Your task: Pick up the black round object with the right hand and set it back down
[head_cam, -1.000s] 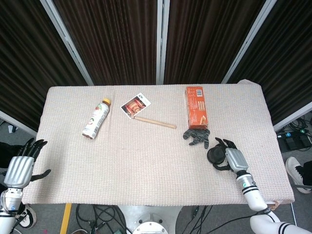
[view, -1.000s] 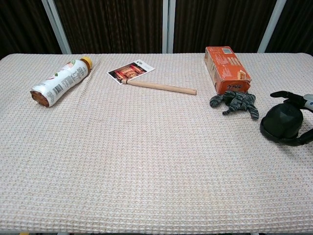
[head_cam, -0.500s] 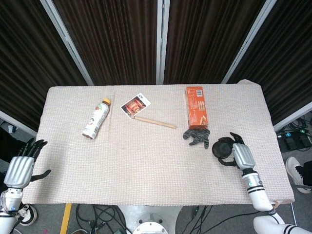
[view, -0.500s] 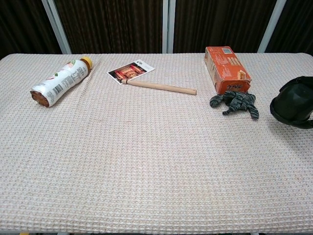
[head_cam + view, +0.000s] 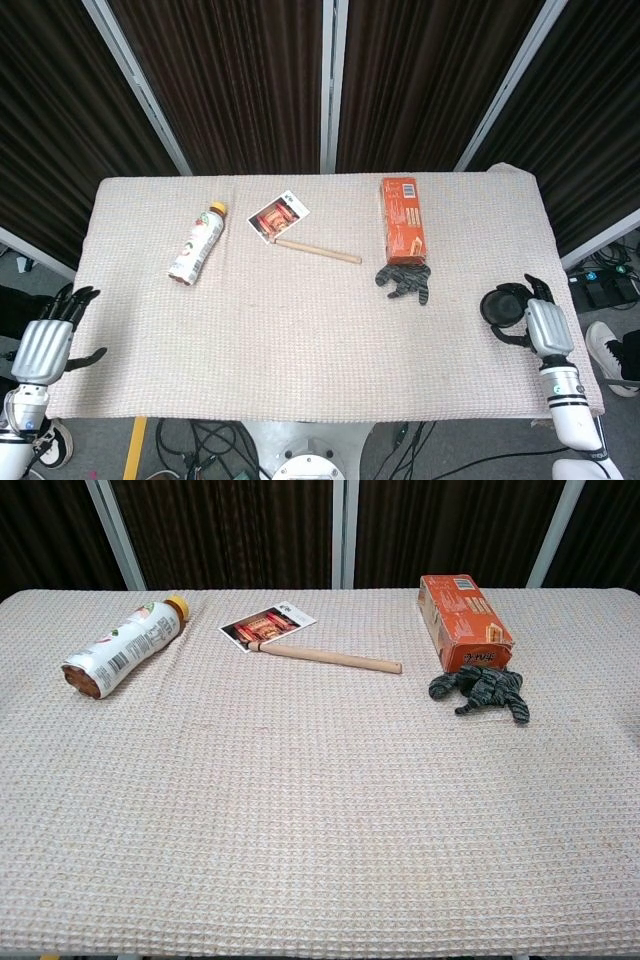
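Observation:
In the head view my right hand holds the black round object, fingers wrapped around it, over the right part of the cloth-covered table. Whether the object touches the cloth cannot be told. Neither shows in the chest view. My left hand hangs off the table's left front corner with its fingers spread and nothing in them.
An orange box lies at the back right with a grey knitted glove just in front of it. A wooden stick and a small card lie mid-back. A bottle lies on its side at the left.
My right hand has carried the black round object to the right, from beside the glove toward the table's right edge, and out of the chest view. The left hand has stayed put.

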Controlling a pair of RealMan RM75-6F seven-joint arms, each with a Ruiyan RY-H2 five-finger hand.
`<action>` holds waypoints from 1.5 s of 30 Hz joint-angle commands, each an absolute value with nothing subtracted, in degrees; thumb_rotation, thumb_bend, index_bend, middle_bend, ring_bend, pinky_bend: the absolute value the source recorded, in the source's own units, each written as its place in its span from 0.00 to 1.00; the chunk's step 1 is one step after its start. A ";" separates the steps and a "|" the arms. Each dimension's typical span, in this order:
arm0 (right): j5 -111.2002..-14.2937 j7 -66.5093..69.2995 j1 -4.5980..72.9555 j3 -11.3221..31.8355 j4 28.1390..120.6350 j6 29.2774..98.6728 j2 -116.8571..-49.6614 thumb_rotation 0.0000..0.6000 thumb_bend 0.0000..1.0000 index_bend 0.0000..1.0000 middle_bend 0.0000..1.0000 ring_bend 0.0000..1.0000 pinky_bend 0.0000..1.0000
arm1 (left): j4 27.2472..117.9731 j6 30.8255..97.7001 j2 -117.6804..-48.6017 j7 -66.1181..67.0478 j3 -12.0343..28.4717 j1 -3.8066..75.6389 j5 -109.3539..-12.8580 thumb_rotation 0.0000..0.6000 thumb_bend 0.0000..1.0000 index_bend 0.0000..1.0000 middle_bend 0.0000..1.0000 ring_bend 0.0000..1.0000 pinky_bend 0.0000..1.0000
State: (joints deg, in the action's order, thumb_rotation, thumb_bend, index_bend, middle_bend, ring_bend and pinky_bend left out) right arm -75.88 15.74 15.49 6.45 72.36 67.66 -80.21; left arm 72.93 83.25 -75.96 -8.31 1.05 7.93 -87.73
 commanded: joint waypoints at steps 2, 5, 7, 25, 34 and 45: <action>-78.85 12.88 18.23 5.61 74.30 65.55 -82.69 1.00 0.19 0.33 0.41 0.01 0.00 | 72.71 83.29 -75.99 -8.65 1.02 7.84 -87.67 1.00 0.12 0.14 0.12 0.00 0.18; -81.42 11.34 23.78 7.06 78.93 61.30 -85.41 1.00 0.19 0.33 0.41 0.01 0.00 | 73.11 83.41 -75.54 -8.30 1.06 7.88 -87.78 1.00 0.12 0.14 0.12 0.00 0.18; -83.14 9.75 28.08 8.37 83.06 58.02 -87.01 1.00 0.19 0.33 0.41 0.01 0.00 | 73.78 83.32 -75.16 -7.81 1.21 8.06 -87.76 1.00 0.12 0.14 0.12 0.00 0.18; -75.47 2.42 23.18 10.43 82.51 64.12 -78.69 1.00 0.19 0.34 0.42 0.02 0.00 | 74.15 82.58 -75.94 -7.24 1.16 8.83 -88.10 1.00 0.12 0.14 0.12 0.00 0.18; -78.64 -6.04 35.11 12.32 93.11 55.82 -88.79 1.00 0.19 0.34 0.42 0.03 0.00 | 76.21 83.06 -74.46 -5.56 0.87 8.15 -87.72 1.00 0.12 0.14 0.12 0.00 0.18; -69.98 -1.10 23.22 11.34 90.51 64.65 -75.09 1.00 0.20 0.34 0.42 0.02 0.00 | 73.95 81.58 -76.22 -7.16 1.03 9.32 -88.00 1.00 0.12 0.14 0.12 0.00 0.18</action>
State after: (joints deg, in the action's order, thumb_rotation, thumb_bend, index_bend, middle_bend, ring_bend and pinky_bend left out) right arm -71.61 -3.94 25.07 12.17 91.33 64.62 -76.93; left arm 74.01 81.64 -76.14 -7.14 1.01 9.25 -87.94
